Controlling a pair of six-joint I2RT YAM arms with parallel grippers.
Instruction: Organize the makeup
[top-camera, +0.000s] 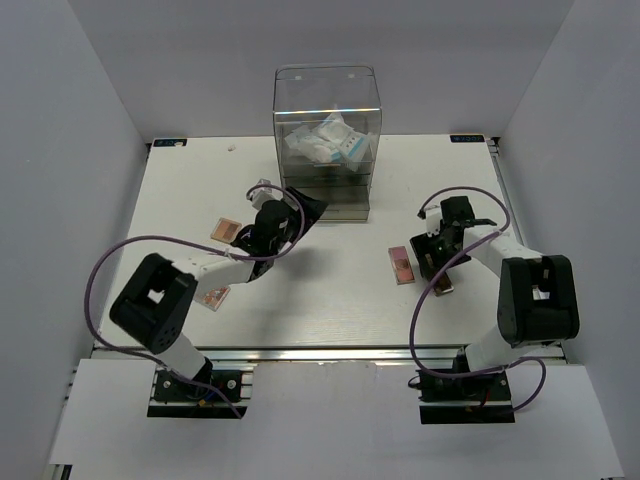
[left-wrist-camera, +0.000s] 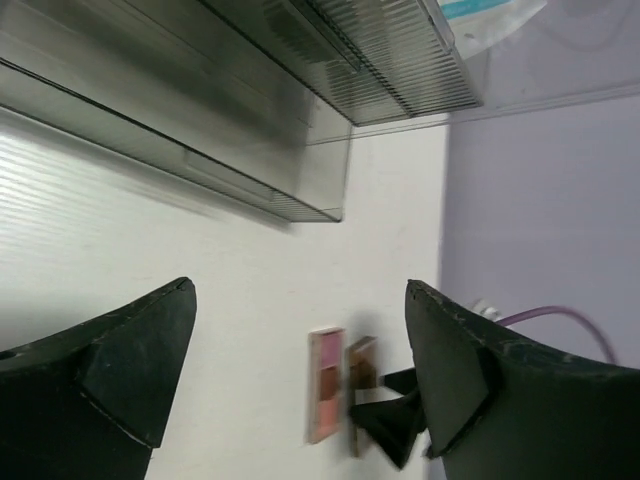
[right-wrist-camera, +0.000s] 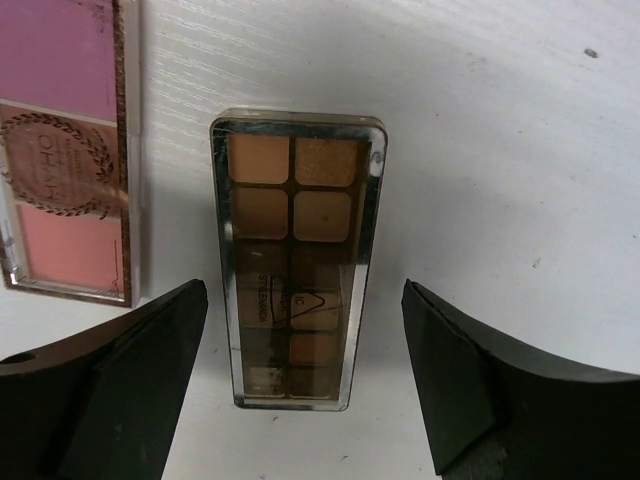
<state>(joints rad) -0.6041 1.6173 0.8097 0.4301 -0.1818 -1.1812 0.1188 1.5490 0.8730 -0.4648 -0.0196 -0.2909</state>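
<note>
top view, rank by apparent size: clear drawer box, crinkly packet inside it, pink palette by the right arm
1. clear drawer box
2. crinkly packet
3. pink palette
The packet sits raised, nearer the camera, but the gap is still plain.

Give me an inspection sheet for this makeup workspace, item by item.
Surface: white table, no spills seen.
Job's things: pink palette and brown palette side by side at right; left rear palette and left front palette lie apart; white-blue packet inside the drawer box.
Clutter: nothing seen.
Grippers: left gripper open, empty, by the drawer box; right gripper open, fingers straddling the brown palette.
Cables: left cable and right cable, both purple, hang in loose loops.
Surroundings: plain pale walls.
</note>
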